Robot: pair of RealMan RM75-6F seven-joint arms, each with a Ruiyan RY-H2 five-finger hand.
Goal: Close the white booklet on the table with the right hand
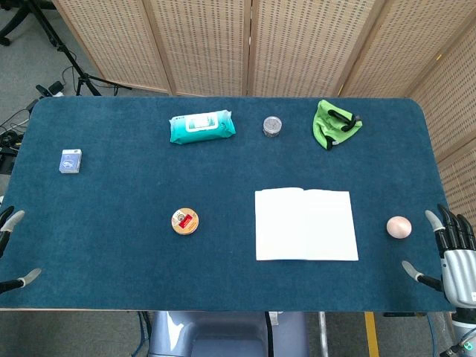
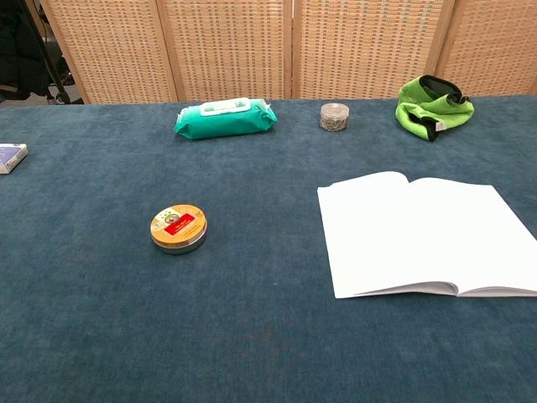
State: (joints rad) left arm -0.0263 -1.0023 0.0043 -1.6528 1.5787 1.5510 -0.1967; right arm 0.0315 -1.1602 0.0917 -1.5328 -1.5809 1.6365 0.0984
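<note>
The white booklet (image 1: 305, 224) lies open and flat on the blue table, right of centre; in the chest view the booklet (image 2: 428, 235) shows both blank pages with the spine running away from me. My right hand (image 1: 451, 256) hovers at the table's front right corner, fingers spread, holding nothing, well to the right of the booklet. My left hand (image 1: 10, 251) shows only as fingertips at the front left edge, apart and empty. Neither hand appears in the chest view.
A pink egg-shaped ball (image 1: 399, 227) sits between the booklet and my right hand. A round orange tin (image 1: 184, 221) lies left of the booklet. At the back are a teal wipes pack (image 1: 201, 127), a small jar (image 1: 272, 126) and a green cloth (image 1: 335, 123). A small blue box (image 1: 70, 161) is far left.
</note>
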